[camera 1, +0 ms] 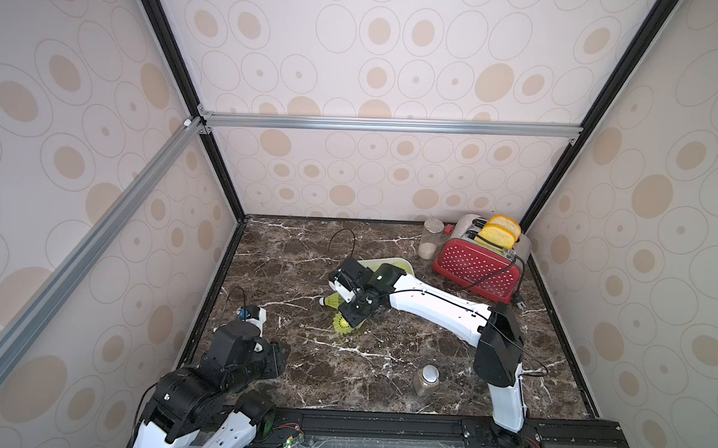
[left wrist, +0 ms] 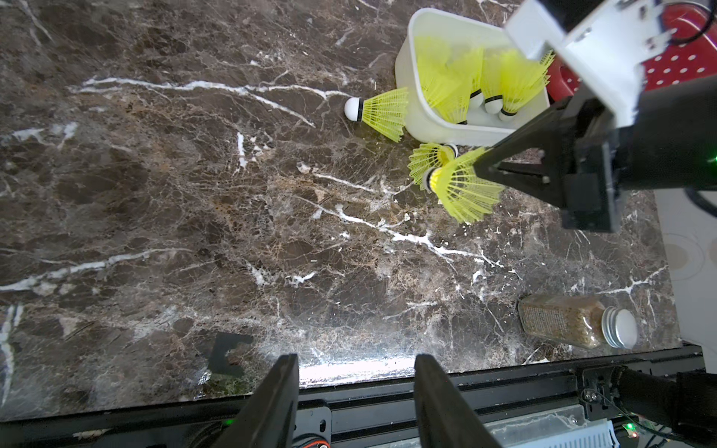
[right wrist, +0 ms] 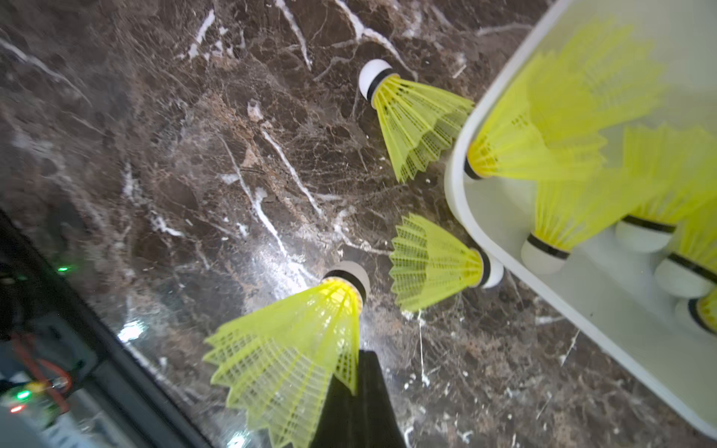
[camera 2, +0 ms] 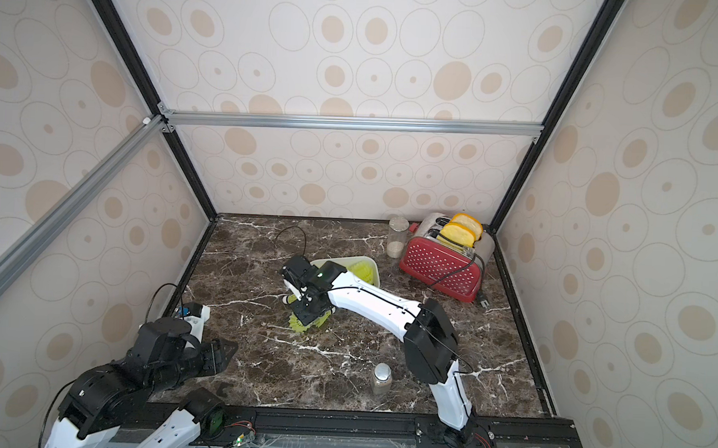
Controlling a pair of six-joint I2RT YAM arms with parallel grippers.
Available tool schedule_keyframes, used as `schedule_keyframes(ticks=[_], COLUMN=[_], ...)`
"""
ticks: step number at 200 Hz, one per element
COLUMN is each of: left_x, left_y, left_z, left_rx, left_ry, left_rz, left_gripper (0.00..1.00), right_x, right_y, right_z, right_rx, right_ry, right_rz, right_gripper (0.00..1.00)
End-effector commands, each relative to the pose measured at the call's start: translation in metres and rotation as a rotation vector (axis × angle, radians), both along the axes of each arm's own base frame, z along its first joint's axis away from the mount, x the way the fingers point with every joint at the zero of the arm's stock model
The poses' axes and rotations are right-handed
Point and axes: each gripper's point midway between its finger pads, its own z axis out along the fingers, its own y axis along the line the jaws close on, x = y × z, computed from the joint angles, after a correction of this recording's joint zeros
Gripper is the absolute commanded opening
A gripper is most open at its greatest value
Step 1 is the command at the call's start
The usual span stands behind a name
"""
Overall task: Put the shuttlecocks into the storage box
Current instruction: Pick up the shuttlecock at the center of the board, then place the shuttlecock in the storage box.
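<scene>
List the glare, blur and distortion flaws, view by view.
Left wrist: white glare strip along the tabletop edge, otherwise sharp. Right wrist: storage box and the shuttlecocks inside it smeared soft, held shuttlecock slightly blurred. Both top views: even light, walls splayed by wide angle.

- Shuttlecock (right wrist: 287, 357) in the black right claw (left wrist: 481, 168): neon yellow-green meshed skirt, white tip, black band.
- Storage box (right wrist: 496, 209) beside that claw: glossy white.
- Bench (left wrist: 194, 194): dark brown marble, white veins.
- Toaster (camera 1: 476, 267): red, white dots.
</scene>
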Motion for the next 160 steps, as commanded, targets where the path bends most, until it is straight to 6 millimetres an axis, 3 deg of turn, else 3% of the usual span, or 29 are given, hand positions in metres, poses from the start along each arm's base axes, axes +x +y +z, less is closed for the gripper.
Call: schedule_keyframes(ticks=[1, 32, 74, 115, 160], left_x=[0.015, 0.034, 0.073, 0.109, 0.122], left_y=[-0.008, -0.025, -0.053, -0.072, -0.077], left_z=[0.021, 0.025, 0.039, 0.04, 0.043], left_rx=[-0.01, -0.022, -0.013, 0.015, 0.021], left_ry=[-0.07, -0.096, -0.218, -0.24, -0.255], left_rz=[-0.028, -0.084, -0.201, -0.237, -0.237], left_gripper=[0.5, 0.49, 0.48, 0.48, 0.48], right_x=[-0.015, 0.016, 0.054, 0.085, 0.09], right_y=[-0.032, -0.063, -0.091, -0.123, -0.129], right_z=[0.021, 0.048, 0.054, 0.064, 0.043], right_rx=[-0.004, 0.044, 0.104, -0.056, -0.177], right_ry=[0.201, 0.23, 0.343, 0.317, 0.409], right_rz=[-0.159, -0.38, -0.714, -0.97, -1.119], right_gripper=[0.0, 0.0, 0.0, 0.0, 0.0])
